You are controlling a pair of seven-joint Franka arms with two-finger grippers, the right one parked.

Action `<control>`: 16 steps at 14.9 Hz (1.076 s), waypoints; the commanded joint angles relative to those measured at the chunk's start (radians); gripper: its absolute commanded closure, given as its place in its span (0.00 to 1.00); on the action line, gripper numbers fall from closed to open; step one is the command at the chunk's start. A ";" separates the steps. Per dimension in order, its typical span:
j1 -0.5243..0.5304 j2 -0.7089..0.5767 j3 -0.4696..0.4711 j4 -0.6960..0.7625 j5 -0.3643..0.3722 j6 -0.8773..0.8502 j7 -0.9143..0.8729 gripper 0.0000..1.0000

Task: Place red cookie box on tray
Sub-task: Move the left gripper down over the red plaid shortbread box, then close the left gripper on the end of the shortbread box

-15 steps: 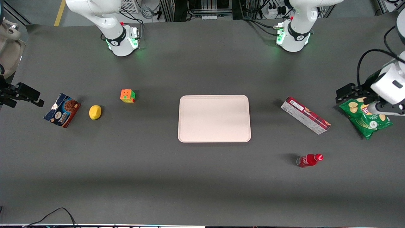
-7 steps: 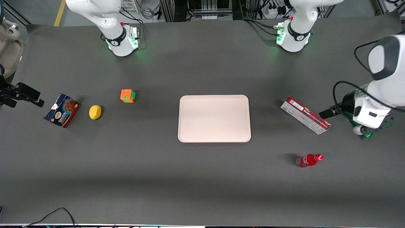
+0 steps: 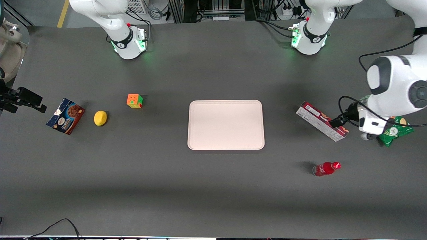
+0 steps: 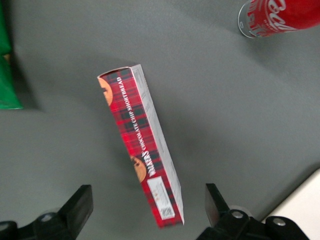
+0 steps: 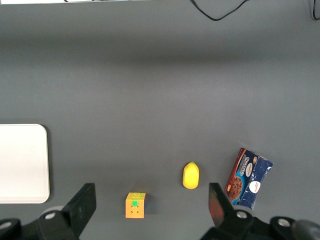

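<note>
Your gripper [image 4: 147, 215], fingers apart, hangs above the red cookie box [image 4: 142, 147]. Probably light, stiff cardboard; pinch its narrow width mid-length, then carry to tray [image 3: 226, 124].

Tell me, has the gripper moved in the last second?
Yes. The gripper has come from over the chip bag toward the tray, now open above the cookie box's end nearest the bag.

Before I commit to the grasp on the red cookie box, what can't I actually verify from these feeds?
- Gripper height above the red cookie box: no side view; fingers open, still above it.
- Green chip bag: front view, mostly covered by the arm.
- Box's underside: hidden against the table.
- Tray: cut off by the wrist view's edge.
</note>
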 commanded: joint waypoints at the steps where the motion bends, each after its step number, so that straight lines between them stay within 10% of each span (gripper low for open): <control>1: -0.027 -0.033 0.013 -0.154 -0.011 0.178 -0.039 0.00; 16: -0.056 0.089 0.047 -0.242 -0.011 0.433 -0.032 0.05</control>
